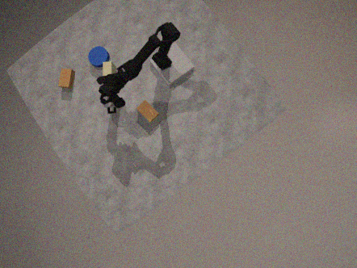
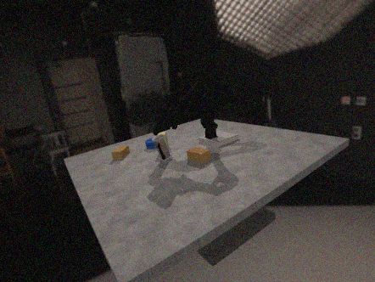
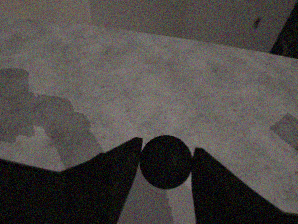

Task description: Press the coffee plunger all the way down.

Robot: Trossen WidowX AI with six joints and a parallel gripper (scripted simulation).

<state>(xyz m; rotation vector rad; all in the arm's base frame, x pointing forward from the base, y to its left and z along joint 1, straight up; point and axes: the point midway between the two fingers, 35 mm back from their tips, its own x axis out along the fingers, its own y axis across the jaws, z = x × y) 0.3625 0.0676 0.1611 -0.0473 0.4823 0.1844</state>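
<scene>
The coffee press (image 2: 165, 148) stands on the table, pale, with a dark handle on its side. In the top view it is almost hidden under the arm; only its square black handle (image 1: 111, 110) shows clearly. The round black plunger knob (image 3: 166, 162) sits between the fingertips in the wrist view. My gripper (image 1: 111, 101) (image 3: 167, 150) is above the press and shut on the knob, with a finger against each side. How far down the plunger stands is too dark and small to tell.
An orange block (image 1: 148, 110) (image 2: 198, 156) stands near the press on the arm-base side. Another orange block (image 1: 65, 78) (image 2: 120, 153) is near the table's far-left side. A blue disc (image 1: 98, 56) (image 2: 150, 143) and a cream block (image 1: 107, 68) are behind the press. The arm's base rests on a pale slab (image 1: 178, 69).
</scene>
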